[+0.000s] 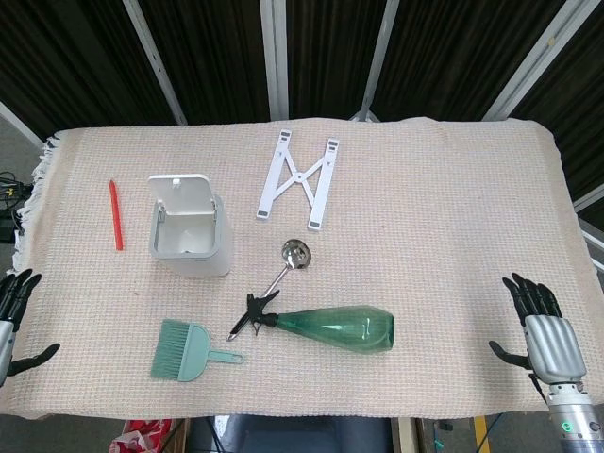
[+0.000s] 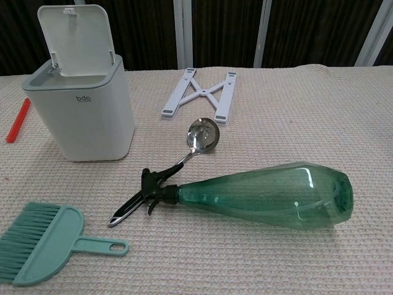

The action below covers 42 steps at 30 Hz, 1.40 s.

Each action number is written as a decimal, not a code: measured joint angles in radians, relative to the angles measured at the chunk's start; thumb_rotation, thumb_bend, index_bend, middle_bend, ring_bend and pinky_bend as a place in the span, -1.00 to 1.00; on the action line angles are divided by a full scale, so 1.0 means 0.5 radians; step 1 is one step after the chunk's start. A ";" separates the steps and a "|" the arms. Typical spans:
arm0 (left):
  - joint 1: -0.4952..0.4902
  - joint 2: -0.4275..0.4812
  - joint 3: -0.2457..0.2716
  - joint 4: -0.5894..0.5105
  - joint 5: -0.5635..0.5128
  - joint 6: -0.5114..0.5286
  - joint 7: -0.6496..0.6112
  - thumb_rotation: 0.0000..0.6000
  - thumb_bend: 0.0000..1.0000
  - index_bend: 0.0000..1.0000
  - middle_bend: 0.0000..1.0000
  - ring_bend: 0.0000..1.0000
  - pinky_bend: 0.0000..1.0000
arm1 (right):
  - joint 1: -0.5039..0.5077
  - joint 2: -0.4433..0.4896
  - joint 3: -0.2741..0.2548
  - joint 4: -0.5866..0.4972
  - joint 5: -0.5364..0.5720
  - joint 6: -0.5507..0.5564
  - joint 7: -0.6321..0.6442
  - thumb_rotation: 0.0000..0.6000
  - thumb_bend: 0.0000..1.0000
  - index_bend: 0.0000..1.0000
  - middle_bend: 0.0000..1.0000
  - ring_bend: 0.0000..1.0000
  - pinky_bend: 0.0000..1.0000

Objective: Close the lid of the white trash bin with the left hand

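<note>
Fingers of the left hand (image 1: 14, 316) are spread and hold nothing at the near left edge of the table (image 1: 453, 217), well apart from the white trash bin (image 1: 192, 236); those of the right hand (image 1: 547, 335) are likewise spread and empty at the near right edge. That bin stands upright on the left part of the cloth-covered table, its lid (image 2: 75, 40) raised at the back; a red pen (image 1: 116, 215) lies to its left; a white folding stand (image 1: 297, 179) lies beyond it to the right; a metal ladle (image 1: 283, 269) lies just right of it, touching the black trigger of a green spray bottle (image 1: 335, 327) lying on its side; a green hand brush (image 1: 184, 351) lies in front of the bin.
</note>
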 measured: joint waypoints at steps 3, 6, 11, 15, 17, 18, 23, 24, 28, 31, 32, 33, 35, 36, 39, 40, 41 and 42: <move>0.005 0.001 -0.011 0.002 0.003 -0.012 0.006 1.00 -0.83 -1.00 -1.00 -1.00 -1.00 | 0.000 0.000 -0.001 -0.001 -0.004 0.000 -0.001 1.00 -0.54 -1.00 -1.00 -1.00 -1.00; 0.008 0.002 -0.018 -0.002 0.003 -0.026 0.009 1.00 -0.83 -1.00 -1.00 -1.00 -1.00 | -0.001 0.002 -0.006 -0.004 -0.009 0.000 -0.002 1.00 -0.55 -1.00 -1.00 -1.00 -1.00; 0.000 0.013 -0.040 -0.040 -0.006 -0.058 0.010 1.00 -0.80 -1.00 -0.87 -0.93 -0.76 | -0.003 0.003 -0.003 -0.008 -0.005 0.003 0.006 1.00 -0.55 -1.00 -1.00 -1.00 -1.00; -0.043 0.053 -0.101 -0.122 -0.035 -0.094 0.043 1.00 -0.58 -1.00 -0.17 -0.28 0.06 | -0.002 0.005 -0.002 -0.013 0.008 -0.007 0.020 1.00 -0.55 -1.00 -1.00 -1.00 -1.00; -0.091 0.086 -0.162 -0.186 -0.061 -0.126 0.072 1.00 -0.33 -1.00 0.29 0.09 0.34 | 0.000 0.006 -0.001 -0.016 0.008 -0.010 0.027 1.00 -0.55 -1.00 -1.00 -1.00 -1.00; -0.116 0.104 -0.190 -0.219 -0.078 -0.146 0.082 1.00 -0.25 -1.00 0.40 0.19 0.42 | 0.001 0.006 -0.001 -0.018 0.009 -0.013 0.030 1.00 -0.55 -1.00 -1.00 -1.00 -1.00; -0.289 0.258 -0.363 -0.457 -0.285 -0.356 0.160 1.00 0.16 -1.00 0.87 0.62 0.79 | 0.005 0.008 -0.001 -0.022 0.013 -0.023 0.044 1.00 -0.55 -1.00 -1.00 -1.00 -1.00; -0.326 0.291 -0.399 -0.501 -0.339 -0.402 0.177 1.00 0.20 -1.00 0.91 0.66 0.82 | 0.004 0.010 0.000 -0.021 0.016 -0.023 0.047 1.00 -0.55 -1.00 -1.00 -1.00 -1.00; -0.504 0.435 -0.565 -0.664 -0.621 -0.614 0.251 1.00 0.33 -1.00 1.00 0.77 0.91 | -0.004 0.020 0.008 -0.023 0.042 -0.019 0.072 1.00 -0.54 -1.00 -1.00 -1.00 -1.00; -0.652 0.532 -0.676 -0.750 -0.889 -0.798 0.304 1.00 0.35 -1.00 1.00 0.79 0.93 | -0.008 0.029 0.016 -0.028 0.067 -0.021 0.092 1.00 -0.55 -1.00 -1.00 -1.00 -1.00; -0.715 0.567 -0.716 -0.775 -1.010 -0.874 0.326 1.00 0.35 -1.00 1.00 0.80 0.93 | -0.009 0.032 0.018 -0.030 0.074 -0.024 0.096 1.00 -0.55 -1.00 -1.00 -1.00 -1.00; -0.765 0.592 -0.742 -0.790 -1.105 -0.934 0.346 1.00 0.35 -1.00 1.00 0.80 0.93 | -0.009 0.034 0.018 -0.031 0.076 -0.027 0.098 1.00 -0.55 -1.00 -1.00 -1.00 -1.00; -0.890 0.644 -0.795 -0.814 -1.339 -1.073 0.402 1.00 0.36 -1.00 1.00 0.80 0.93 | -0.010 0.037 0.019 -0.034 0.080 -0.028 0.107 1.00 -0.55 -1.00 -1.00 -1.00 -1.00; -0.948 0.662 -0.812 -0.819 -1.443 -1.131 0.431 1.00 0.36 -1.00 1.00 0.80 0.93 | -0.011 0.039 0.020 -0.035 0.082 -0.029 0.111 1.00 -0.55 -1.00 -1.00 -1.00 -1.00; -1.161 0.700 -0.849 -0.813 -1.794 -1.303 0.551 1.00 0.38 -1.00 1.00 0.80 0.93 | -0.011 0.044 0.024 -0.035 0.094 -0.037 0.128 1.00 -0.55 -1.00 -1.00 -1.00 -1.00; -1.231 0.703 -0.853 -0.804 -1.897 -1.344 0.597 1.00 0.39 -0.99 1.00 0.80 0.93 | -0.010 0.045 0.025 -0.035 0.097 -0.039 0.133 1.00 -0.55 -1.00 -1.00 -1.00 -1.00; -1.330 0.701 -0.854 -0.788 -2.030 -1.389 0.666 1.00 0.39 -0.97 1.00 0.80 0.93 | -0.010 0.047 0.027 -0.036 0.101 -0.042 0.141 1.00 -0.55 -1.00 -1.00 -1.00 -1.00; -1.405 0.694 -0.851 -0.773 -2.125 -1.416 0.723 1.00 0.40 -0.96 1.00 0.80 0.93 | -0.010 0.049 0.028 -0.038 0.103 -0.044 0.146 1.00 -0.55 -1.00 -1.00 -1.00 -1.00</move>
